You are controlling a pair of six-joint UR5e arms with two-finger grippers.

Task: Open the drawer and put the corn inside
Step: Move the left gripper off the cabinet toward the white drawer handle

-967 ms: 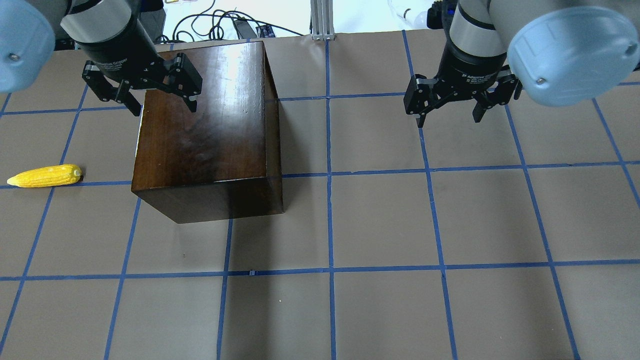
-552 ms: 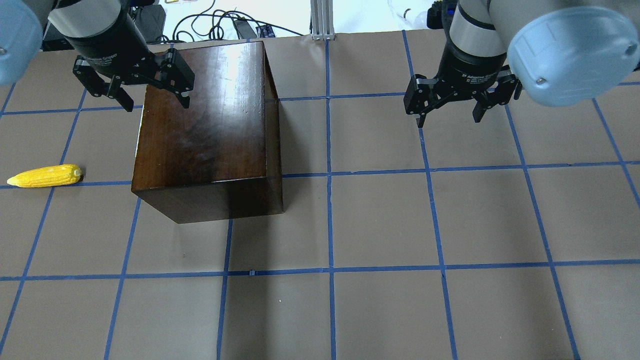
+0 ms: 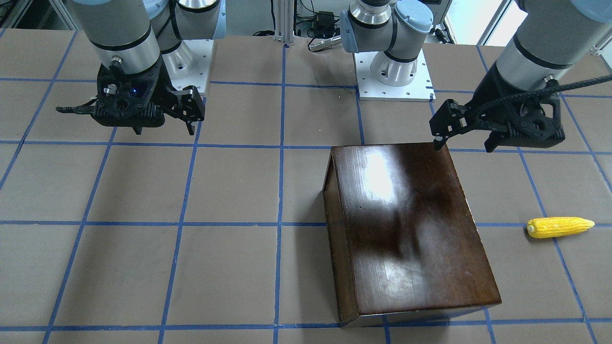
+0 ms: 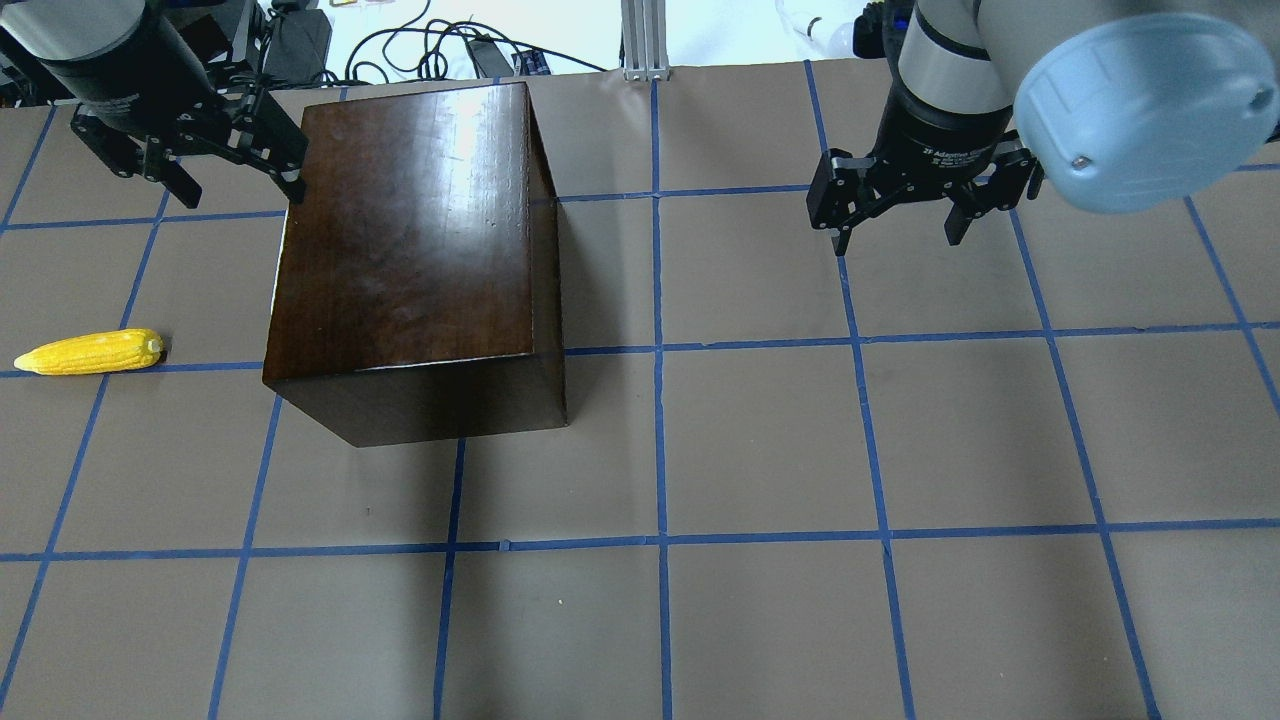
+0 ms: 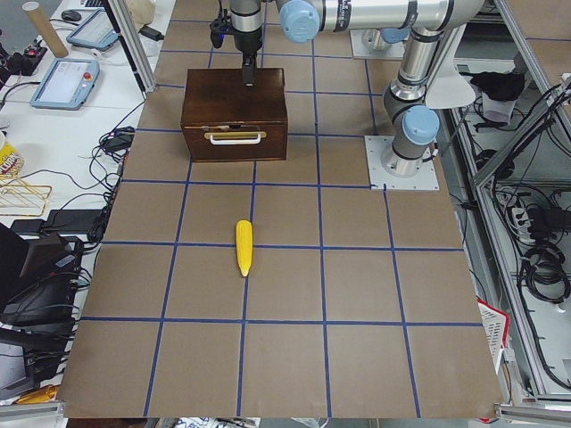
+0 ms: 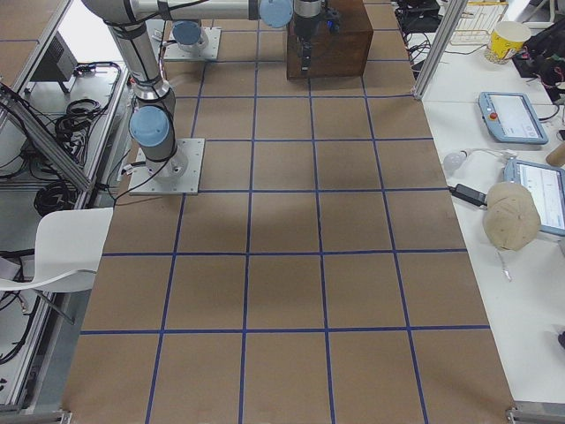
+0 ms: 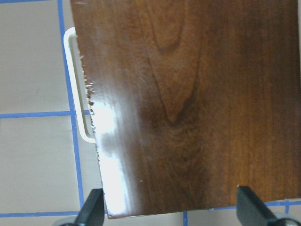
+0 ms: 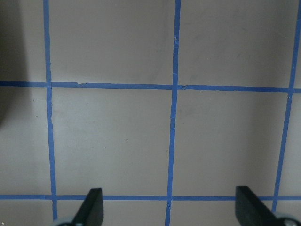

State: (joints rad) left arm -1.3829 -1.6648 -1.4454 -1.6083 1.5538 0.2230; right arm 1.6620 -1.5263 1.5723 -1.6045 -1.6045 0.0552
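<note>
Yellow corn [image 5: 244, 248] lies nearest me in the left-end view, alone on bare table [image 4: 760, 440], well apart from the drawer [image 5: 223, 150], whose shut front and white handle [image 7: 69, 80] face it. Beyond, my left gripper [image 4: 243, 195] hangs spread wide over the robot-side edge of the box [image 4: 410, 230]. Farthest, the right gripper [image 4: 897, 235] hovers equally wide over bare table, well apart from the box.

Overhead view: mounted behind the robot, angled forward and down on the table [image 4: 760, 440]. Front-facing view: opposite side, steep, arm bases [image 3: 394, 71] at top. Side views: high and distant, one at each table end. Wrist views: close, looking straight down — left over the wooden box [image 7: 188, 103], right over the table surface. Overhead, front and left-side views share the box and the corn [image 4: 90, 352].
</note>
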